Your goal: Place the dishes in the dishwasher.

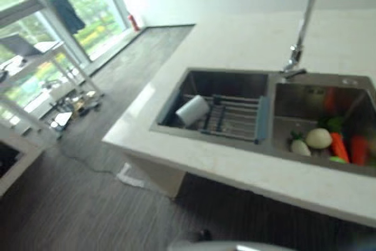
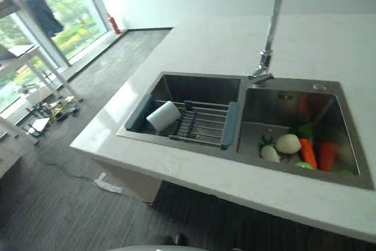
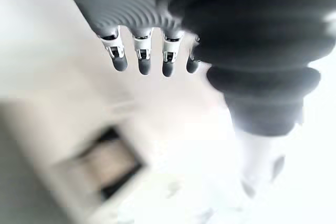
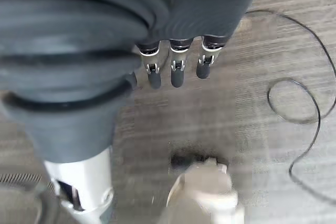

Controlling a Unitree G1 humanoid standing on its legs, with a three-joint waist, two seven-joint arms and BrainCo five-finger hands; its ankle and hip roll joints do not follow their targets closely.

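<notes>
Since no dishwasher is in sight from the head views, the task reads as barely begun.

Far left: window wall and a white shelf unit [image 1: 35, 69] standing on the dark floor [image 1: 88, 204].

Centre: white worktop [image 1: 235, 45] with a double sink [image 1: 188, 134]. Left basin holds a drying rack [image 2: 202, 120] spanning it; one white cup [image 2: 163, 116] lies on its side at the rack's left end. That cup is the only dish I can make out, not yet lifted. Tall tap [image 2: 269, 33] rises between the basins.

Right basin: vegetables, not dishes. A pale round one [image 2: 288, 143], carrots [image 2: 308, 152], some green bits.

Left hand [image 3: 142, 59]: fingers hanging straight and loose in a row, holding nothing, over a pale blurred surface; what lies below it is too soft to name, possibly the worktop edge. Right hand [image 4: 176, 69]: fingers likewise straight and relaxed, empty, hanging above the floor.

Left to do, by my judgement: approach the sink, take the cup, find the dishwasher, load it.
</notes>
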